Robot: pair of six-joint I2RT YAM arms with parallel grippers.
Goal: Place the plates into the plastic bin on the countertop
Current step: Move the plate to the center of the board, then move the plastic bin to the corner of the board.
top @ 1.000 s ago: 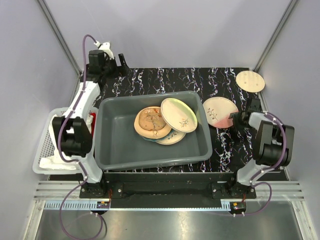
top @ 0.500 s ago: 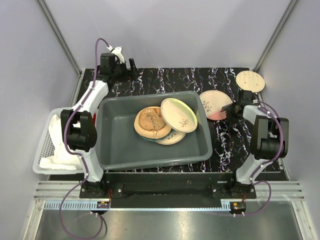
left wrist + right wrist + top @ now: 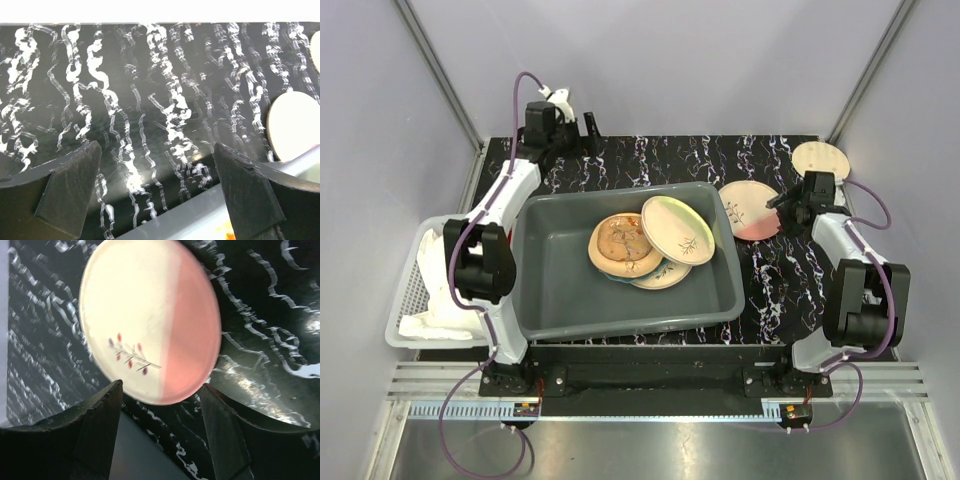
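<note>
The grey plastic bin (image 3: 555, 290) stands mid-countertop and holds the orange woven plate (image 3: 623, 243), a cream leaf-sprig plate (image 3: 677, 230) and another plate under them. A cream-and-pink plate (image 3: 748, 210) lies on the black veined countertop (image 3: 670, 160) by the bin's far right corner. My right gripper (image 3: 778, 200) is open just right of it. In the right wrist view the plate's (image 3: 150, 320) near edge sits between the spread fingers (image 3: 97, 425), untouched. A pale plate (image 3: 820, 160) lies at the far right corner. My left gripper (image 3: 592, 130) is open and empty over the far left countertop.
A white mesh basket (image 3: 408, 290) with white cloth (image 3: 435, 318) stands left of the bin. The left wrist view shows the bin's rim (image 3: 200, 215) below the open gripper (image 3: 157, 190) and the cream-and-pink plate (image 3: 295, 125) at right. Grey walls enclose the countertop.
The cream-and-pink plate has shifted up and left toward the bin's corner. My right gripper swung to the far side with it. My left gripper moved right along the far edge.
</note>
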